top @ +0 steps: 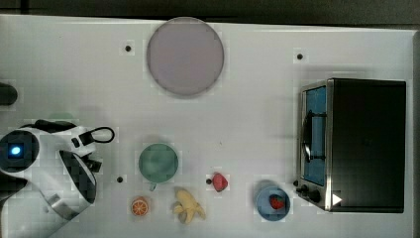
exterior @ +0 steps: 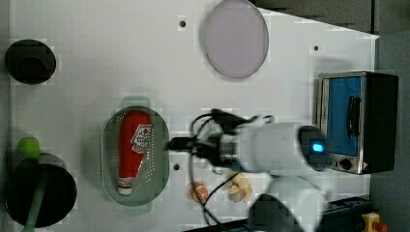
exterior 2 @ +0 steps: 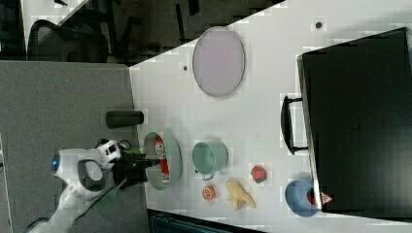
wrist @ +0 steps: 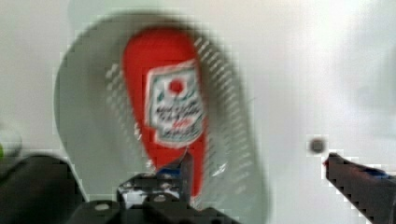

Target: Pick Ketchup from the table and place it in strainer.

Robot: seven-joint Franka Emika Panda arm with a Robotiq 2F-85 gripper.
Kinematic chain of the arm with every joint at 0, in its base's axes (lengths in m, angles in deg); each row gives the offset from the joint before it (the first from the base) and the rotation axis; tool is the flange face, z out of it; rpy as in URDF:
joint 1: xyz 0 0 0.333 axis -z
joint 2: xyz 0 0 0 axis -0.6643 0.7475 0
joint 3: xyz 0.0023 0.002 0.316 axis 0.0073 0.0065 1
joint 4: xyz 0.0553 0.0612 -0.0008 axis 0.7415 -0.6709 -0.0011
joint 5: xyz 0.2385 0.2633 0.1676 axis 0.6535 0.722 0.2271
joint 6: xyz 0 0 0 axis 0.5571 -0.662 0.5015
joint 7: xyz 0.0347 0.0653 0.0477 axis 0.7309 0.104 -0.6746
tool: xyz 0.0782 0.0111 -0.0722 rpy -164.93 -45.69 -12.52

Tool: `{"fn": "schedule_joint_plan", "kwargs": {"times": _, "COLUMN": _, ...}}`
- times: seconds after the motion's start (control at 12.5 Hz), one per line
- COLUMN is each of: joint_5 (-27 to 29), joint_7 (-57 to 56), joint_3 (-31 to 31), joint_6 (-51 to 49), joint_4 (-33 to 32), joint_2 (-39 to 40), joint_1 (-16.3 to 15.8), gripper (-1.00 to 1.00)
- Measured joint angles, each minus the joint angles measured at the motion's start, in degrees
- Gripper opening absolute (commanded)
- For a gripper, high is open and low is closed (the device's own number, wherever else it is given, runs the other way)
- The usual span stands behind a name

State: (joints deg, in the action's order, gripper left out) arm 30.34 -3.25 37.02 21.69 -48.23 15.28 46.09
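Left view: the Ketchup lies flat in the strainer, long axis along the oval and cap toward the left view's bottom, while the gripper, jaws spread and empty, sits just beside the rim.

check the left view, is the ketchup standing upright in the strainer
No, the ketchup lies flat on its side inside the strainer, label up.
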Motion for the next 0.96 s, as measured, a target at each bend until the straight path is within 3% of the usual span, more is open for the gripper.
{"fn": "schedule_joint_plan", "kwargs": {"times": 0.4, "joint_5": 0.28, "joint_7": 0.99, "joint_3": -2.49, "joint_6": -14.13, "joint_4": 3.47, "joint_2": -19.09, "joint_1": 9.23, "gripper": 1.00}}
{"fn": "schedule_joint_plan", "kwargs": {"times": 0.64, "joint_5": 0.94, "joint_7": 1.57, "joint_3": -10.60, "joint_6": -20.05, "joint_4": 5.15, "joint_2": -25.83, "joint_1": 11.89, "gripper": 1.00}}
{"fn": "schedule_joint_plan", "kwargs": {"times": 0.96, "joint_5": 2.80, "joint_7": 1.57, "joint_3": -23.70, "joint_6": -29.50, "joint_4": 10.35, "joint_2": -26.74, "joint_1": 13.26, "gripper": 1.00}}
